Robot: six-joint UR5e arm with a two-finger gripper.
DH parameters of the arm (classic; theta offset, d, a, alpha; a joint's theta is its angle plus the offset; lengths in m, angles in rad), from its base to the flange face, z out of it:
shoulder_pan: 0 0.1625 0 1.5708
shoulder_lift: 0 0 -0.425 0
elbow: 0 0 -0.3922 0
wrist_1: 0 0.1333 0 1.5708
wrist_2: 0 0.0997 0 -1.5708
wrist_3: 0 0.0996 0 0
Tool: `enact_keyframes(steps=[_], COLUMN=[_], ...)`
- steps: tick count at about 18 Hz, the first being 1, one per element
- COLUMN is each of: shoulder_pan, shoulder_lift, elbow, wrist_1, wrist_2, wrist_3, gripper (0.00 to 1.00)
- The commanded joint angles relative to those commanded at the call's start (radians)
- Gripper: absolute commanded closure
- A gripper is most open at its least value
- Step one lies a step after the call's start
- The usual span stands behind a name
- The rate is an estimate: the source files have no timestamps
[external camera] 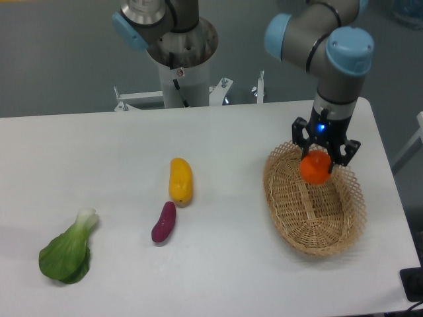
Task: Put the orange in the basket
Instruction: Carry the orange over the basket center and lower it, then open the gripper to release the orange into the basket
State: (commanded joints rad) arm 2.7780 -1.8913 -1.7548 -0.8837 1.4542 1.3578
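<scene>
The orange [314, 168] is a small round bright-orange fruit held between the fingers of my gripper [318, 160]. The gripper is shut on it and holds it over the far end of the basket [328, 232], well above the woven floor. The basket is an oval, shallow, tan wicker basket with a lacy looped rim, lying at the right side of the white table. The gripper points straight down, and its black fingers flank the orange left and right.
An elongated yellow-orange vegetable [180, 180] and a purple sweet potato [164, 222] lie mid-table. A green leafy bok choy [67, 254] lies at the front left. The robot base [181, 59] stands behind the table's far edge. The table's right edge is close to the basket.
</scene>
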Motion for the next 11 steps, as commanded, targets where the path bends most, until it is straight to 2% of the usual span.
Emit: enact_keyframes(steps=[3, 11], shoulder_pan=[0.000, -0.005], shoulder_lift=[-0.021, -0.054], elbow=[-0.005, -0.026], wrist_1=[0.005, 0.022], wrist_2=[0.000, 0.000], wrist_3=[-0.075, -0.135], gripper=[0.48, 0.47])
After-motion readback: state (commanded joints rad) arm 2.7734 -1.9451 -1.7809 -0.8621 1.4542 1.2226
